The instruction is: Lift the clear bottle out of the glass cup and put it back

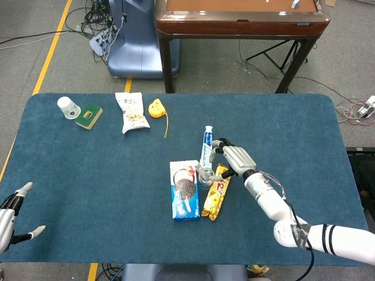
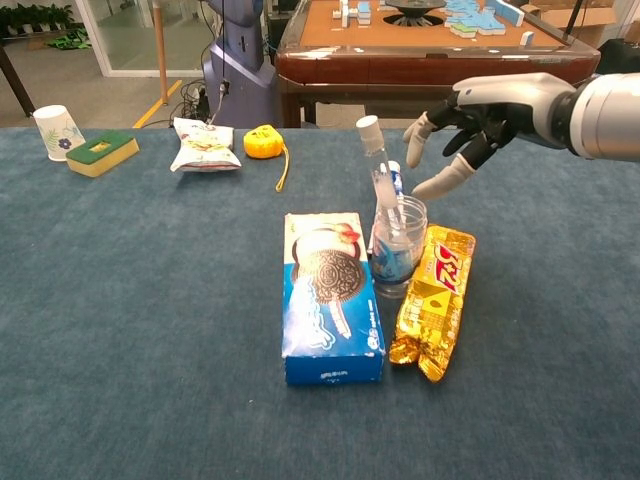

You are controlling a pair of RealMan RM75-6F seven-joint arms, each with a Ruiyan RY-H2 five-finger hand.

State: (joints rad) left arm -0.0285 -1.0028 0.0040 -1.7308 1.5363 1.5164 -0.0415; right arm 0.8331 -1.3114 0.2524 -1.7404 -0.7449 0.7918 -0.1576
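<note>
Blue table (image 2: 120, 330): cookie box (image 2: 330, 295) beside glass cup (image 2: 400, 245).

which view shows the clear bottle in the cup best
The chest view: the clear bottle shows side-on, leaning in the glass cup with its white cap up. In the head view, from above, the bottle is small and hard to tell from the cup, with the right hand close by.

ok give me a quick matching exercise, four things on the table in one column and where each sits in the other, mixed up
Things:
1. clear bottle
2. cookie box
3. yellow snack pack
4. green sponge

Places:
A. beside the paper cup at the far left
B. standing tilted in the glass cup
C. flat, on the cup's left in the chest view
D. flat, on the cup's right in the chest view

Pairs: 1-B, 2-C, 3-D, 4-A
</note>
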